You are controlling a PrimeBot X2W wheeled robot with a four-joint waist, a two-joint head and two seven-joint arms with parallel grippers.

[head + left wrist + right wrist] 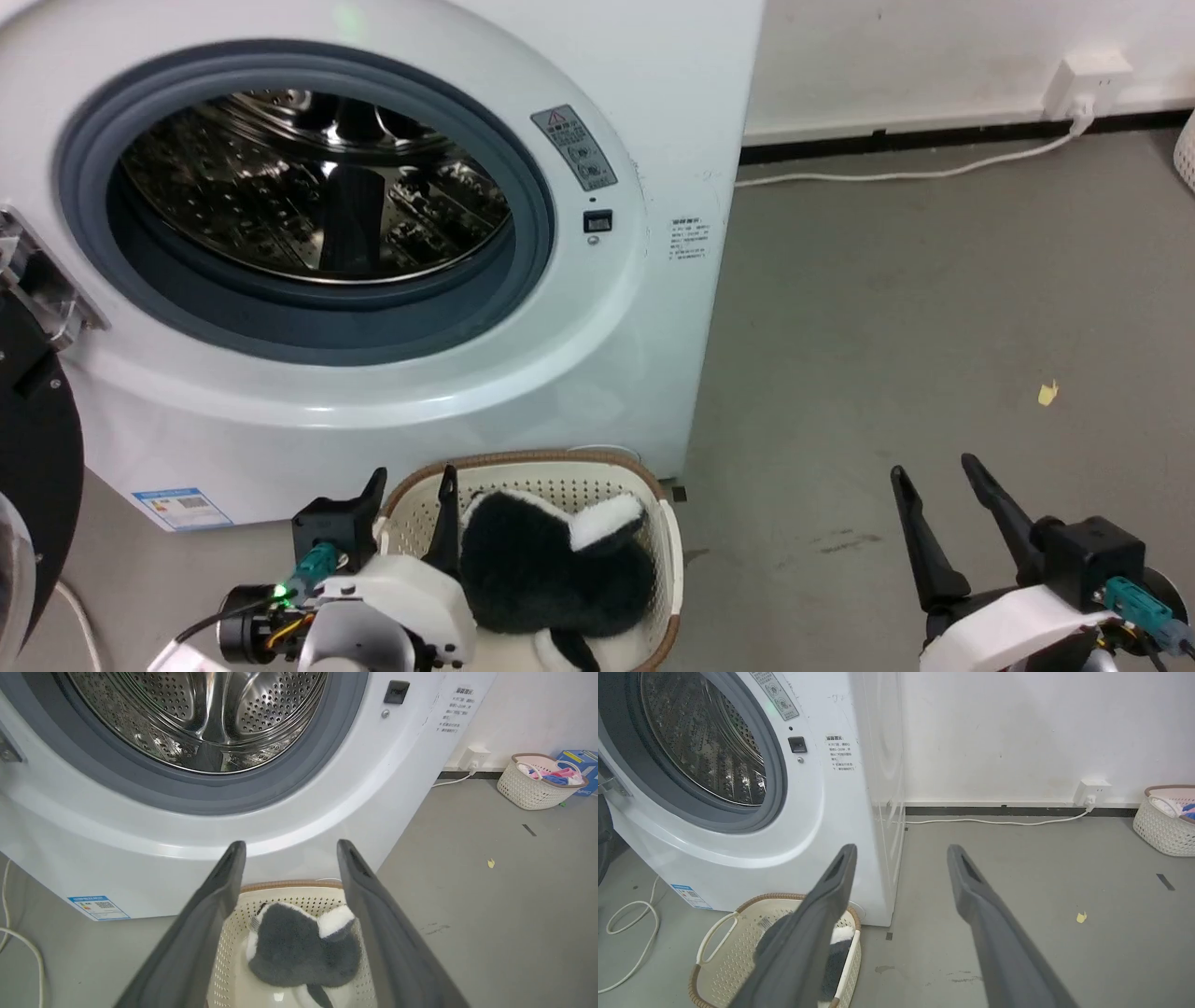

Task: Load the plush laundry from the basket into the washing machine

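Left gripper (412, 478) is sitting spread with nothing between the fingers, hanging over the far-left rim of the cream perforated oval plastic basket with the brown woven-look rim (523, 459). Right gripper (934, 467) is also spread and empty, well off to the right over bare grey floor.

The fluffy black plush item with white furry patches (551, 569) is lying in that basket. The basket is standing on the floor just in front of the large white front-loading washing machine (373, 392), below its open port.

Relation that matters: the plush is lying just right of and below my left fingers and well apart from the right gripper, so the left arm is clearly nearer. Its long axis looks roughly left-right across the basket, with a white patch at the far-right corner. I'm reading the next move as left arm down and slightly right, closing on the plush.

Left wrist view is framing the plush (299, 952) between my two fingers, with the shiny perforated steel drum (201, 714) above it, looking empty. Right wrist view is giving the side look: the basket's white handle (717, 926) is showing, and the plush (837, 956) is half hidden behind my own finger.
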